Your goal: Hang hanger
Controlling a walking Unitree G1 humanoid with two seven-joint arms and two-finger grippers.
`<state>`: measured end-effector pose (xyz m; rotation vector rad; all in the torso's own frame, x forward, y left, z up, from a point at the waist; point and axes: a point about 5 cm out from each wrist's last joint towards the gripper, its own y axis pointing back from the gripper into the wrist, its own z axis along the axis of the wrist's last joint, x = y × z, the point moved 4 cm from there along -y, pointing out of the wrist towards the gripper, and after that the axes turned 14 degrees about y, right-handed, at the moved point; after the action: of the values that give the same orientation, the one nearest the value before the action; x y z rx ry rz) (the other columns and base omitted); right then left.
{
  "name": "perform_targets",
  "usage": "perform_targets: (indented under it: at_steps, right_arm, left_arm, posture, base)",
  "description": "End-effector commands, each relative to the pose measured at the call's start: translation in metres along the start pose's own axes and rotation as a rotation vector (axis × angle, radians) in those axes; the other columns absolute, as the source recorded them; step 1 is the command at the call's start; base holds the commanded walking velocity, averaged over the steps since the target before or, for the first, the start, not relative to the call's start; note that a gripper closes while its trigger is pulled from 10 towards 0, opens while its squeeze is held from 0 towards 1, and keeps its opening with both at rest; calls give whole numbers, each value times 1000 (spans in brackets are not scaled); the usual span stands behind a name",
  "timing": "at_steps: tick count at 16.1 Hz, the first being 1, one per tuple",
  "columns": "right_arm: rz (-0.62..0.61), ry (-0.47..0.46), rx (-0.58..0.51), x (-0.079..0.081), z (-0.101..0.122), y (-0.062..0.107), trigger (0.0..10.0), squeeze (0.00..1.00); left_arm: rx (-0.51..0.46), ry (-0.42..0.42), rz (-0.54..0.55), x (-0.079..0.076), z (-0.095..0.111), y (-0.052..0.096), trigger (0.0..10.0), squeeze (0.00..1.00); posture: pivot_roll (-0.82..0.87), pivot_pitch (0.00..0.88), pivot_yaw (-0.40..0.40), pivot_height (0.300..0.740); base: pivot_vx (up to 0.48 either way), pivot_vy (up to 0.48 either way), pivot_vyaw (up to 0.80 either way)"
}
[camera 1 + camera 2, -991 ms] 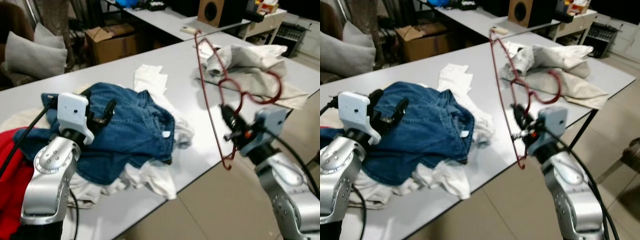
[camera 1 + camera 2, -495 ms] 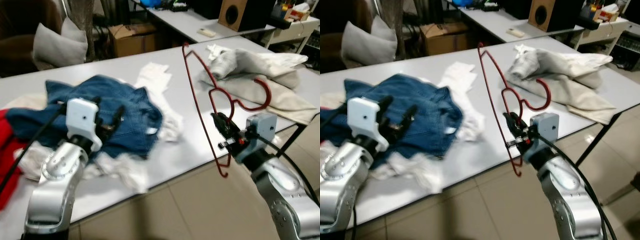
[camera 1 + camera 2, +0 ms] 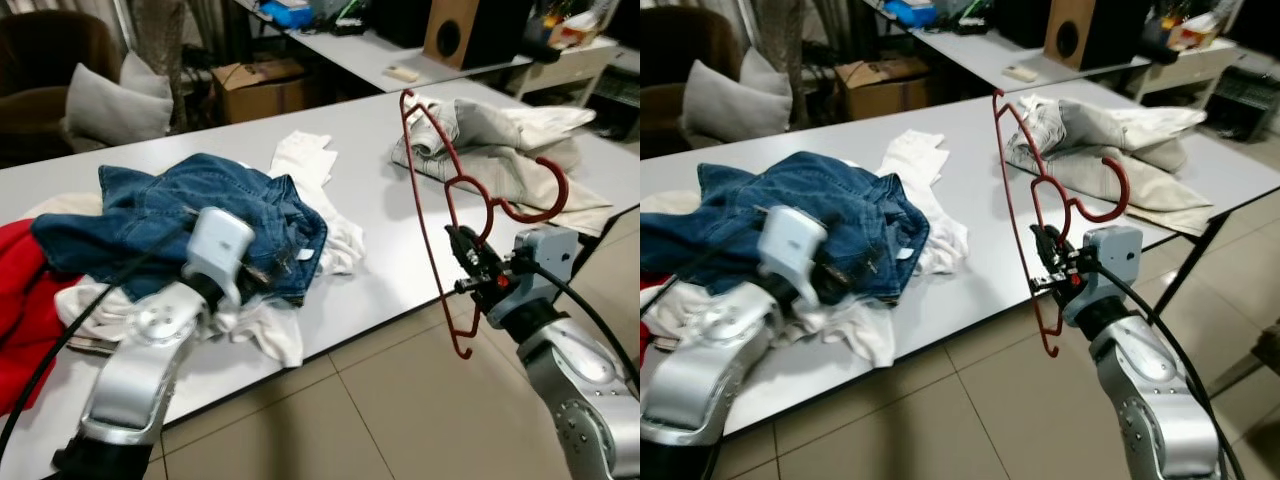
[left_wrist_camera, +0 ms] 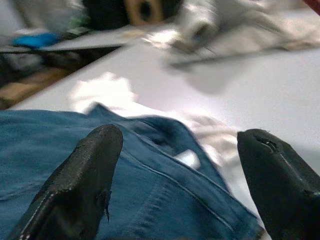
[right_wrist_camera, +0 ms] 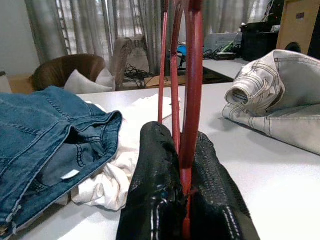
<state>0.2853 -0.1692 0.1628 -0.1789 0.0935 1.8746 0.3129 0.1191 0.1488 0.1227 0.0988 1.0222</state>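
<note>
A dark red plastic hanger [image 3: 445,210] stands nearly upright in the air off the table's near edge, hook [image 3: 540,195] to the right. My right gripper [image 3: 466,262] is shut on its lower middle; the right wrist view has the red bar [image 5: 190,115] pinched between both black fingers [image 5: 155,185]. My left gripper [image 4: 185,175] is open, its fingers [image 4: 82,190] spread just over the blue jeans [image 3: 200,220] on the grey table [image 3: 380,210].
A red garment [image 3: 25,290] and white clothes [image 3: 300,165] lie around the jeans. Beige trousers [image 3: 500,140] are heaped at the table's far right. Behind stand a cardboard box [image 3: 260,85], a cushion [image 3: 110,100], a speaker [image 3: 450,35]. Tiled floor [image 3: 330,420] lies below.
The camera has shifted. My left arm has swung lower and nearer the table edge over the jeans. The hanger stays held in my right gripper, now a little further right.
</note>
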Motion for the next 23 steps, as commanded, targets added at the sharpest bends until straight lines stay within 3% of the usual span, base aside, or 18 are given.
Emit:
perform_targets:
  at_steps: [1,2,3,4,7,9,12,13,14,15,19,20,21,22,23]
  right_arm:
    - [-42,17,22,-9,0,4,10000,0]
    - [-47,19,26,-11,0,4,10000,0]
    - [-46,21,27,-11,0,5,10000,0]
    - [-48,24,29,-12,0,5,10000,0]
    - [-54,27,36,-15,0,7,10000,0]
    - [-55,26,40,-16,-1,8,10000,0]
    - [-50,27,46,-14,-2,10,10000,0]
    - [-47,29,50,-13,-4,11,10000,0]
    - [-45,29,51,-13,-4,12,10000,0]
    - [-45,30,51,-13,-4,12,10000,0]
    - [-33,30,48,-13,-5,12,10000,0]
    - [-25,30,48,-12,-6,11,10000,0]
    - [-22,31,48,-11,-6,11,10000,0]
    - [-20,32,47,-11,-5,10,10000,0]
    - [-20,33,47,-11,-5,9,10000,0]
  left_arm:
    - [49,-69,-42,-8,-2,-10,10000,1000]
    - [64,-92,-42,-8,-4,-12,10000,1000]
    - [70,-103,-53,-10,-6,-13,10000,541]
    - [80,-137,-77,-12,-8,-13,10000,0]
    - [157,-310,-132,-12,-24,-13,10000,0]
    - [187,-437,-95,-2,-29,-16,10000,0]
    - [195,-532,-79,5,-29,-16,9961,0]
    - [181,-526,-66,7,-27,-15,4941,0]
    - [168,-507,-60,8,-24,-14,588,0]
    - [161,-496,-54,9,-23,-13,0,0]
    - [86,-212,8,11,-9,-9,0,0]
    - [74,-172,46,14,-7,-11,4000,0]
    - [73,-172,59,16,-7,-12,4000,0]
    - [94,-222,104,20,-11,-16,10000,0]
    - [105,-245,119,21,-14,-18,10000,0]
  posture:
    - [-166,0,15,740]
    - [-174,0,14,740]
    - [-177,0,13,740]
    - [-181,0,11,740]
    - [-190,0,12,740]
    - [-196,0,14,740]
    - [-198,0,15,740]
    - [-197,0,15,740]
    - [-196,0,15,740]
    - [-197,0,16,740]
    - [-193,0,13,740]
    - [-186,0,5,740]
    - [-186,0,5,740]
    - [-188,0,6,740]
    - [-188,0,6,740]
  base:
    - [0,0,0]
    - [0,0,0]
    - [0,0,0]
    - [0,0,0]
    - [0,0,0]
    - [0,0,0]
    - [0,0,0]
    - [0,0,0]
    - [0,0,0]
    - [0,0,0]
    - [0,0,0]
    - [0,0,0]
    - [0,0,0]
    - [0,0,0]
    - [0,0,0]
